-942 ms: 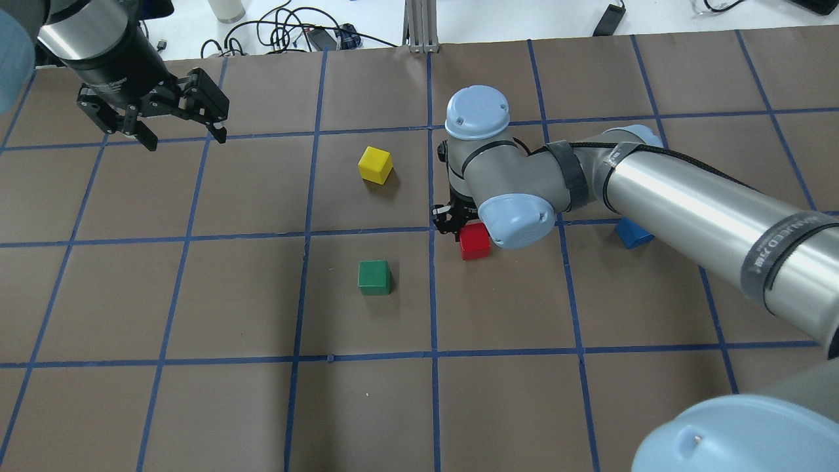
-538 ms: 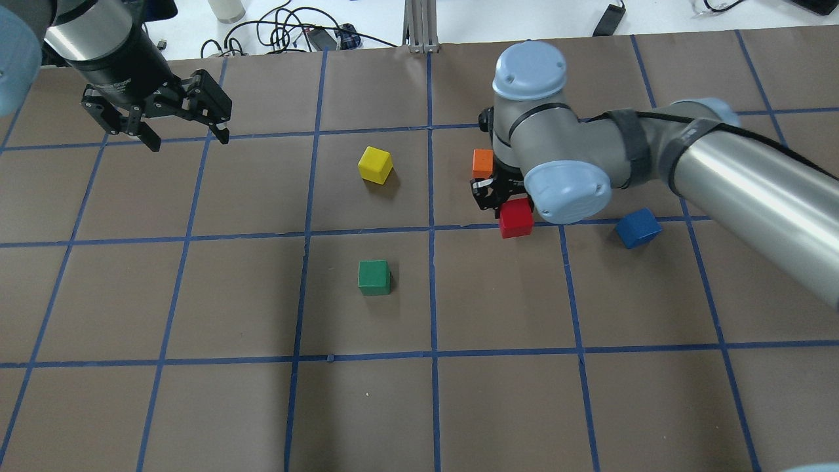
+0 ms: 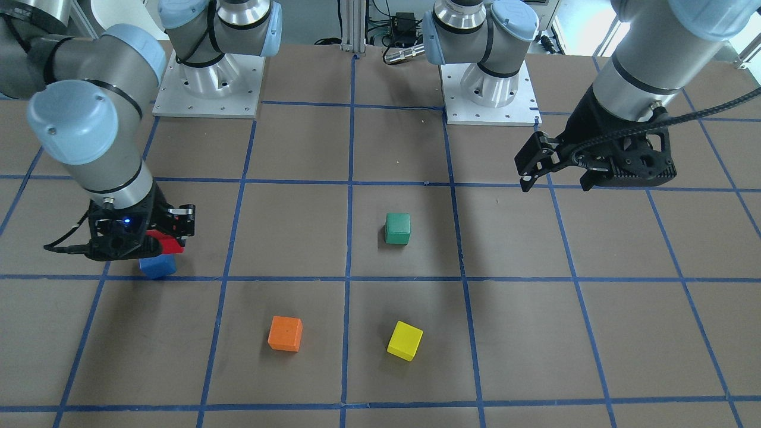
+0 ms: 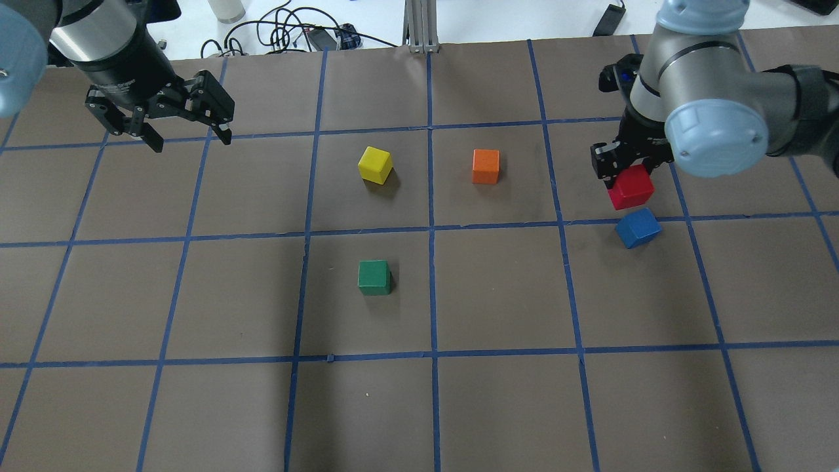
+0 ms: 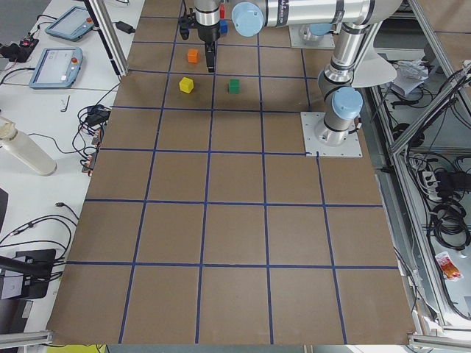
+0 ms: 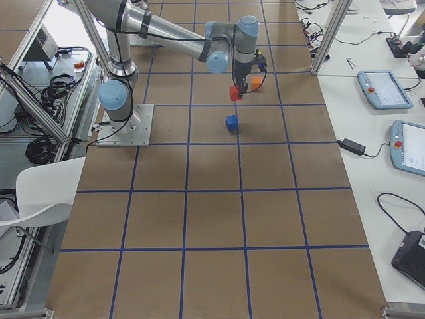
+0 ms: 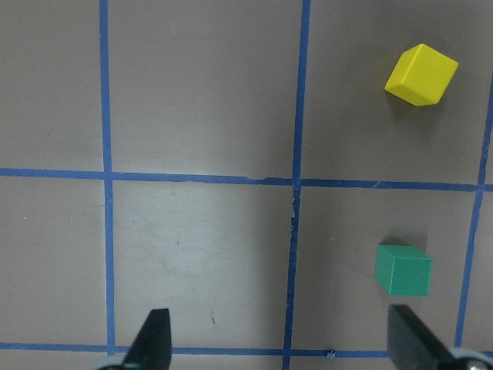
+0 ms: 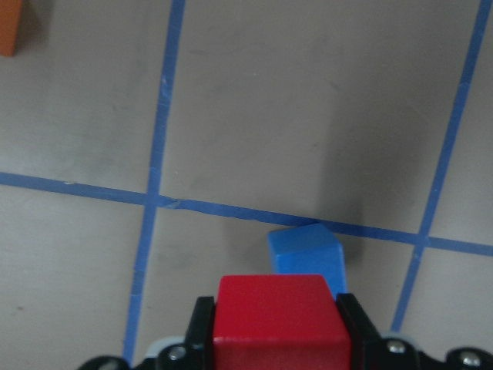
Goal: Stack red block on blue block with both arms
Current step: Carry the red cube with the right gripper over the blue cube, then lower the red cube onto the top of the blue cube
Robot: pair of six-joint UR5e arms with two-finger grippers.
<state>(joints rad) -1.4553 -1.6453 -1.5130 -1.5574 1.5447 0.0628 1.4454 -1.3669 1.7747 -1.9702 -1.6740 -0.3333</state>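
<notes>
My right gripper [image 4: 630, 176] is shut on the red block [image 4: 631, 187] and holds it in the air, just beyond the blue block [image 4: 638, 227], which lies on the table at the right. In the right wrist view the red block [image 8: 280, 320] sits between the fingers with the blue block [image 8: 306, 250] below and just ahead. In the front-facing view the red block [image 3: 168, 244] hangs over the blue block [image 3: 157, 265]. My left gripper [image 4: 188, 134] is open and empty, high over the far left of the table; its fingertips [image 7: 152, 339] frame bare table.
An orange cube [image 4: 486, 166], a yellow cube [image 4: 375, 164] and a green cube [image 4: 374, 276] lie apart around the table's middle. Cables and a bottle [image 4: 227, 9] lie beyond the far edge. The brown table [image 4: 419, 406] carries a blue tape grid.
My right arm has carried the red block up and to the right, from the table's middle to just beyond the blue block, uncovering the orange cube. The left gripper has barely moved.
</notes>
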